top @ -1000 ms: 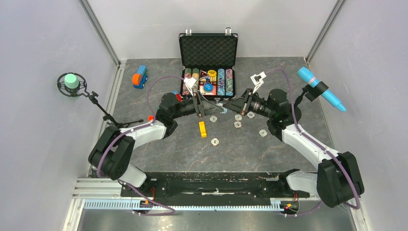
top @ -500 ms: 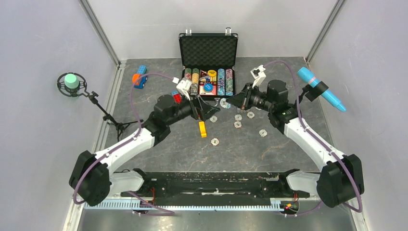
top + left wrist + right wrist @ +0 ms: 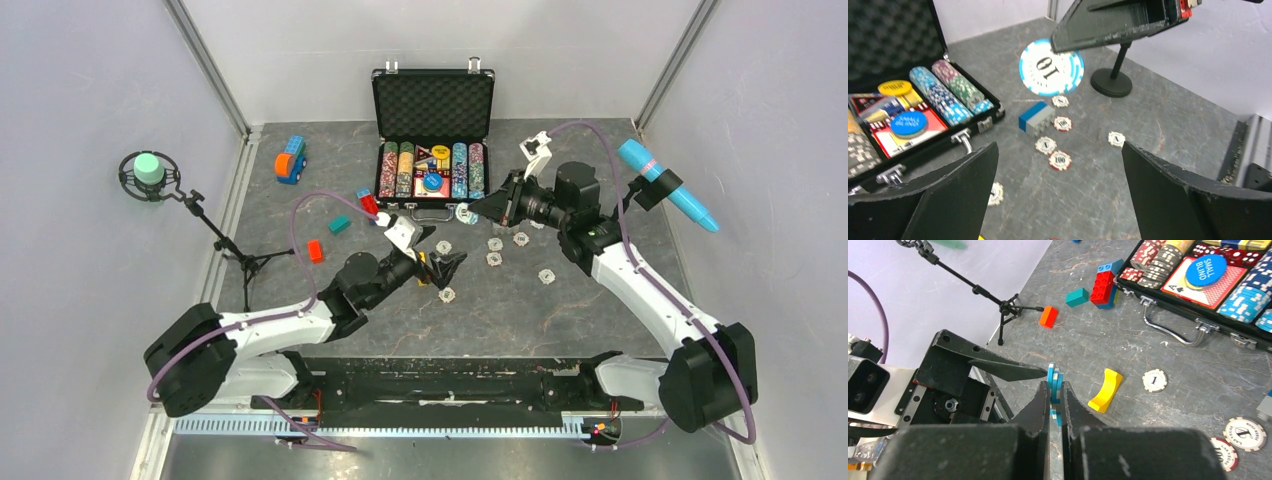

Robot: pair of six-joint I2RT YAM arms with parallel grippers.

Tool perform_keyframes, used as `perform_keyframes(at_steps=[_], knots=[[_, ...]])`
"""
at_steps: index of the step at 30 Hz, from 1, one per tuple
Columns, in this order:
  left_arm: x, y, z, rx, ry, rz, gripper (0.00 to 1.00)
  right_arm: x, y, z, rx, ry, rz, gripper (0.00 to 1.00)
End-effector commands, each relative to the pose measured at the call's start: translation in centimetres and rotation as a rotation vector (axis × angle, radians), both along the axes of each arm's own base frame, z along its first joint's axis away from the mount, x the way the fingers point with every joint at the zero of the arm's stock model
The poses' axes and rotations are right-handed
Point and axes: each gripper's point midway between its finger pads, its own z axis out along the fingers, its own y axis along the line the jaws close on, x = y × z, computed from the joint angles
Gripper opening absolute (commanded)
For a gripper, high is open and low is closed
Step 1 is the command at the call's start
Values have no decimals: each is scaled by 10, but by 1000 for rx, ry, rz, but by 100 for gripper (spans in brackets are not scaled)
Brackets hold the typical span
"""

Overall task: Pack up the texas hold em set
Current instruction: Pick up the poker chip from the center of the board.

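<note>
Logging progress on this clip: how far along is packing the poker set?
Done: rows of chips sit in the open case. In hand: the right pincer is shut on a blue 10 chip near the case's front, while the left pincer is open and empty. Left: about seven loose chips on the table, then shutting the case.

I count one briefcase (image 3: 433, 105), four rows of chips (image 3: 459, 170) inside it, seven loose chips (image 3: 546, 275) on the counter (image 3: 520, 320), one blue chip (image 3: 1048, 72) in my right claw (image 3: 1055, 395), one yellow block (image 3: 1105, 390), one teal brick (image 3: 1077, 296), one orange brick (image 3: 1048, 316), one toy truck (image 3: 291, 160).
</note>
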Motion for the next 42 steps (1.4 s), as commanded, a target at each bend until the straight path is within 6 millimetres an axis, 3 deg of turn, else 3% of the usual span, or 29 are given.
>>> perform_keyframes(at_steps=[1, 9, 22, 42], knots=[[13, 4, 40, -43, -219, 87, 100, -13, 10, 36, 51, -87, 61, 0], [12, -13, 38, -5, -257, 41, 98, -23, 23, 35, 29, -91, 109, 0], [12, -15, 42, -13, -235, 36, 86, -31, 33, 18, -11, -65, 145, 0], [11, -21, 39, 8, -196, 12, 66, -38, 42, 9, -32, -53, 172, 0]])
